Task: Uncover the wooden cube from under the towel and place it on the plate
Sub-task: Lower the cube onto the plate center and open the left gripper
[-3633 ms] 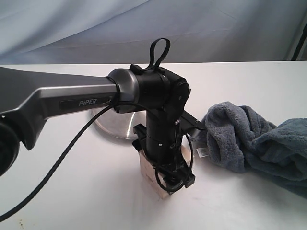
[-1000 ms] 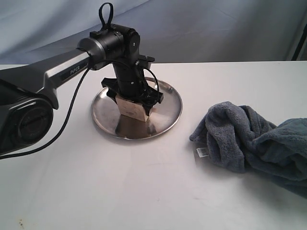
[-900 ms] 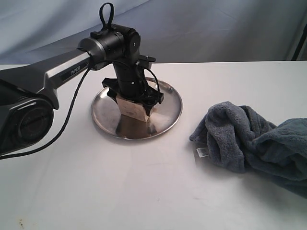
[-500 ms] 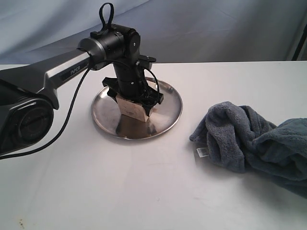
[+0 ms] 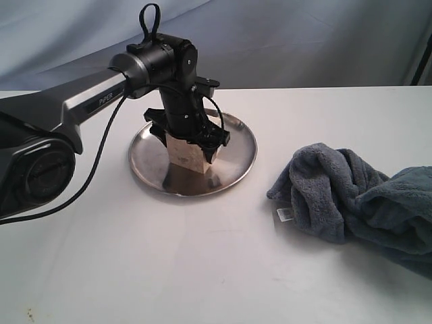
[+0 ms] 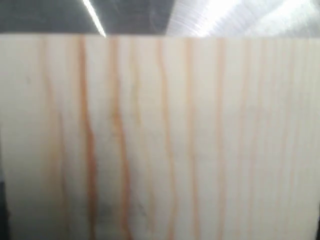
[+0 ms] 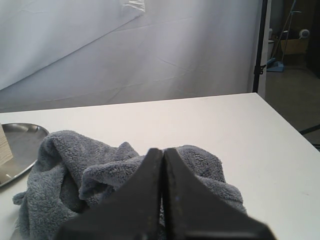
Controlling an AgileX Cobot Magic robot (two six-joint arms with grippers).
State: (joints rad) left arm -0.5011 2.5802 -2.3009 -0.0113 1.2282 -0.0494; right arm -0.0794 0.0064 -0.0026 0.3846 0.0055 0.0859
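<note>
The pale wooden cube [image 5: 188, 156] stands on the shiny steel plate [image 5: 239, 160], slightly tilted, its lower edge at the plate's surface. My left gripper [image 5: 187, 143] comes down on it from above, with its fingers on either side, opening to release it. In the left wrist view the cube's grained face [image 6: 160, 135] fills the picture, a strip of plate [image 6: 240, 15] shows beyond it, and the fingers are hidden. The blue-grey towel [image 5: 351, 196] lies bunched to the right of the plate. My right gripper [image 7: 162, 151] hangs shut and empty over the towel [image 7: 75, 165].
A white table [image 5: 169, 263] carries everything, with a grey cloth backdrop [image 5: 304, 40] behind it. The towel's white tag [image 5: 284, 214] faces the plate. The left arm [image 5: 81, 108] and its cable reach in from the left. The table's right edge [image 7: 287, 125] shows in the right wrist view.
Since 3.6 s ago the left arm has carried the cube from the table's front to the plate. Over the last second it has barely moved. The towel lies as before.
</note>
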